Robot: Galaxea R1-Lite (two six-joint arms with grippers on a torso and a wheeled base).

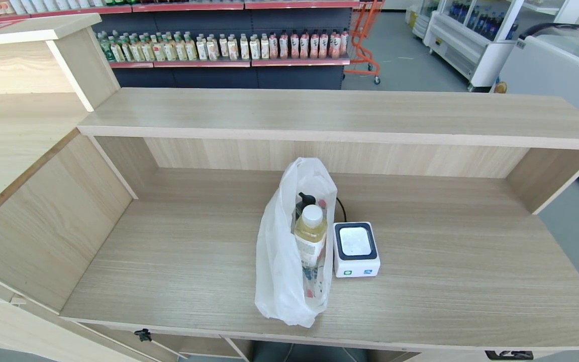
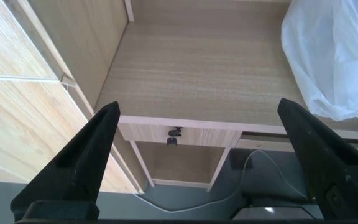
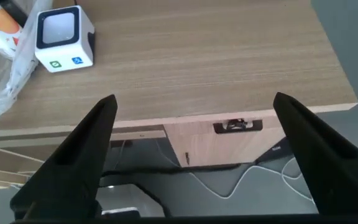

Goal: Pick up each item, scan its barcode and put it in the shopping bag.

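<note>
Sitting on the counter: one bag, two bottles in it

One white plastic shopping bag (image 1: 282,261) stands upright near the middle of the wooden counter (image 1: 445,261), mouth open. I count two bottles poking out of it: a yellowish bottle (image 1: 311,236) with a white cap in front, and a black pump top (image 1: 305,200) just behind it. There's something reddish lower down in the bag, but I can't tell what. One small white scanner (image 1: 355,249) sits just beside the bag on the robot's right, almost touching it, with a black cable (image 1: 341,206) running off behind. Both pincers are spread wide with nothing in them: the left gripper (image 2: 199,102) hangs off the counter's front edge near the bag, and the right gripper (image 3: 195,96) off the front edge past the scanner.
</note>
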